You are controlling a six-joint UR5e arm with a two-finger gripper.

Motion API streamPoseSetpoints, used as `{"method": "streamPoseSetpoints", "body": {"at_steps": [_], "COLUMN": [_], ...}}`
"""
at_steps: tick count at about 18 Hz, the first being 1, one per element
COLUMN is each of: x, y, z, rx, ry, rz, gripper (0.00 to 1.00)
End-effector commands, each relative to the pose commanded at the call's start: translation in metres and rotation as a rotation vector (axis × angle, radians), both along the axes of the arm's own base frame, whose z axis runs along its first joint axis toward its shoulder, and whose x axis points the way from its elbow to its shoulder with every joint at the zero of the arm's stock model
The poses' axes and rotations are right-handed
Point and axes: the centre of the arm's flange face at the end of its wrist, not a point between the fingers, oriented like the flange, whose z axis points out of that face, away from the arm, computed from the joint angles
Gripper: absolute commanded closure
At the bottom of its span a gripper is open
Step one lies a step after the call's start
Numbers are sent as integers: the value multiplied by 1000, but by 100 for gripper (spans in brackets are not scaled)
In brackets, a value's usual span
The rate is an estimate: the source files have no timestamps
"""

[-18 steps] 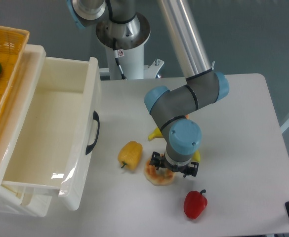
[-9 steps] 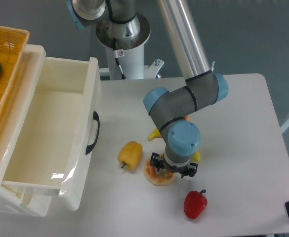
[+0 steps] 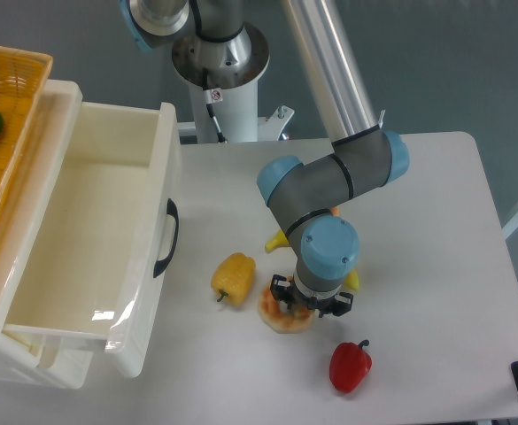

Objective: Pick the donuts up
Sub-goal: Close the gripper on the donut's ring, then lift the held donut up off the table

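Where the gripper (image 3: 305, 305) descends, donuts (image 3: 282, 317) apparently lie beneath.

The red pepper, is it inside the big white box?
No, the red pepper sits on the table, far right of the white box.

One fixed camera looks steeply down from the front at the table (image 3: 436, 221) and arm (image 3: 325, 181).

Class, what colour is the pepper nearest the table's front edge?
Red, the pepper, seen clearly in the fixed camera view.
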Motion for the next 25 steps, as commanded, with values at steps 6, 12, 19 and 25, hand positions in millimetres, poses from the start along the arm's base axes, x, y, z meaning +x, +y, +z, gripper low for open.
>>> {"method": "streamPoseSetpoints", "body": {"at_steps": [6, 12, 19, 25], "x": [-1, -4, 8, 19], "y": [2, 4, 5, -7], "z": [9, 32, 70, 117], "rx": [11, 27, 48, 58], "ry": [13, 40, 71, 78], "rz": [-15, -106, -261, -437], "gripper": [86, 88, 88, 88]}}
